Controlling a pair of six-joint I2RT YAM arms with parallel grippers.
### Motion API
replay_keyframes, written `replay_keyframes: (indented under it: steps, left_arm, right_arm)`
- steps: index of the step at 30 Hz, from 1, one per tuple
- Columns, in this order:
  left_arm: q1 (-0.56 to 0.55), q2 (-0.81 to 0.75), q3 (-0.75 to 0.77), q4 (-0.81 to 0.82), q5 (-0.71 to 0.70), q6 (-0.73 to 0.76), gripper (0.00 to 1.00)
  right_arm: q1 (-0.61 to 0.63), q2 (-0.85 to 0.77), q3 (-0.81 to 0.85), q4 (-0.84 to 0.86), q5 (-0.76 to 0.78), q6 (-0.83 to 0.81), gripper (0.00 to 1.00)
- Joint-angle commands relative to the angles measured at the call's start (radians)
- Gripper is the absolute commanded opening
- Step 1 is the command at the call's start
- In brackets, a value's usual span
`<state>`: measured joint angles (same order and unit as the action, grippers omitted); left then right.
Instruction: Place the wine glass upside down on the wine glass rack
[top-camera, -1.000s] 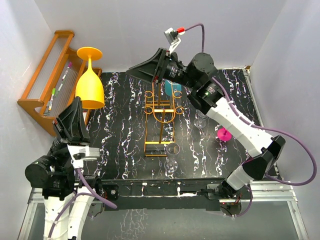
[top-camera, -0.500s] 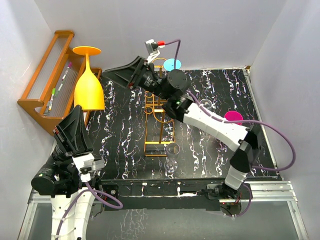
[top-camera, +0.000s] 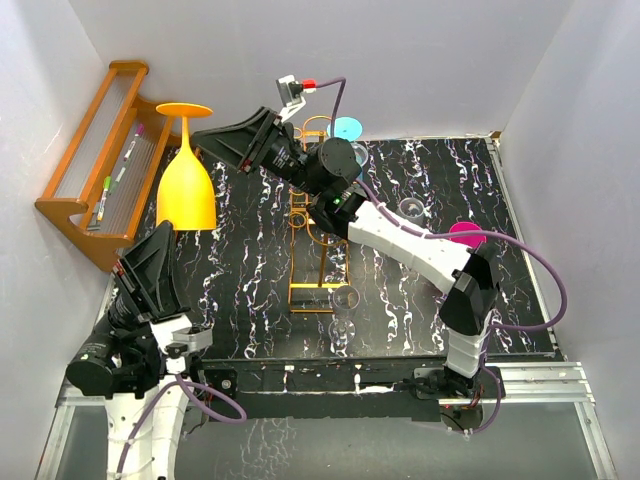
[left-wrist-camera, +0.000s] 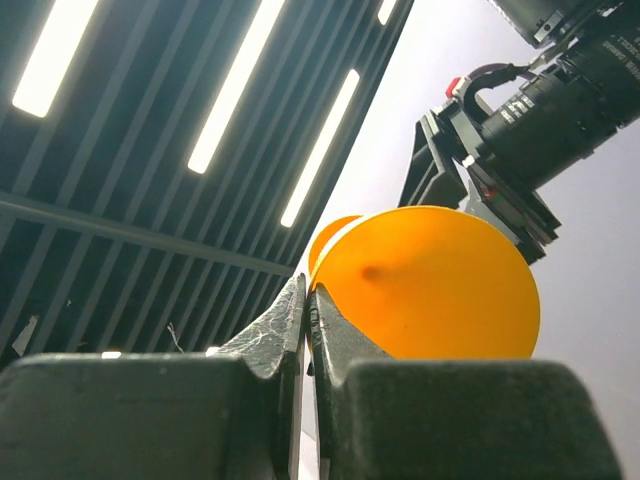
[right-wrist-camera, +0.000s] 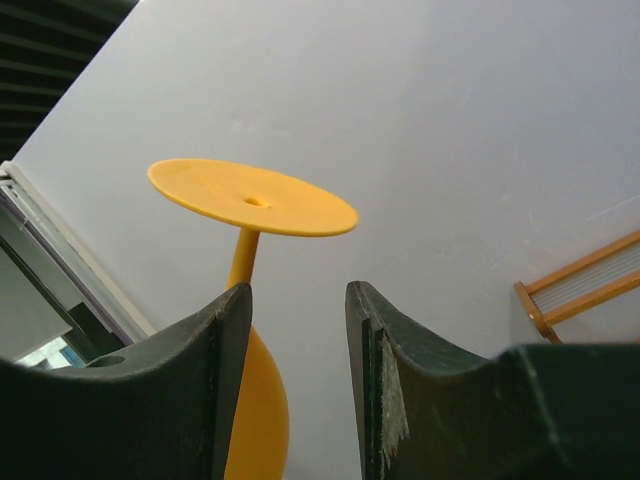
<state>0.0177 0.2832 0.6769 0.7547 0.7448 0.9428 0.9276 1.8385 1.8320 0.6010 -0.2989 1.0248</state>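
between the spread jaws of the right gripper (right-wrist-camera: 297, 300) nothing is clamped yet; the stem of the orange wine glass (right-wrist-camera: 250, 200) shows just past one fingertip, its flat foot above the jaws. the jaws of the left gripper (left-wrist-camera: 307, 300) are pressed together with only a sliver between them, and they appear to pinch the thin rim of the bowl from below, though the contact itself is hidden; the glass hangs in the air with no other support, so this grip is judged to carry it. outward from both grippers, the top view shows the glass already inverted, foot up and bowl down, aloft over the rear left corner of the desk (top-camera: 240, 270), near the wooden shelf (top-camera: 95, 165) and well apart from the wine glass rack (top-camera: 312, 238), which stands mid-desk partly behind the right arm. progress, as judged: lifting and turning over are done; a hand-over at the stem seems to be the step in hand. remaining: the right jaws must close on the stem, the left jaws let go, and the glass travel to the rack so that its foot slides between the rails and the bowl hangs downward; none of this is done yet
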Motion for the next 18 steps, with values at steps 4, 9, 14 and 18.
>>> replay_keyframes:
  steps: [4,9,14,18]
  left_arm:
    - [0.009,0.001,-0.016,0.048,0.008,0.034,0.0]
    - [0.01,0.005,-0.026,0.051,0.002,0.051,0.0]
    - [0.01,0.001,-0.036,0.057,0.027,0.044,0.0]
    - [0.01,0.004,-0.047,0.076,0.041,0.048,0.0]
  right_arm:
    - [0.0,-0.086,-0.064,0.101,0.083,-0.011,0.44]
    - [-0.013,-0.137,-0.097,0.091,0.077,-0.019,0.44]
    - [-0.012,-0.102,-0.061,0.097,0.027,0.027,0.44]
    - [-0.011,-0.057,-0.034,0.106,-0.006,0.065,0.44]
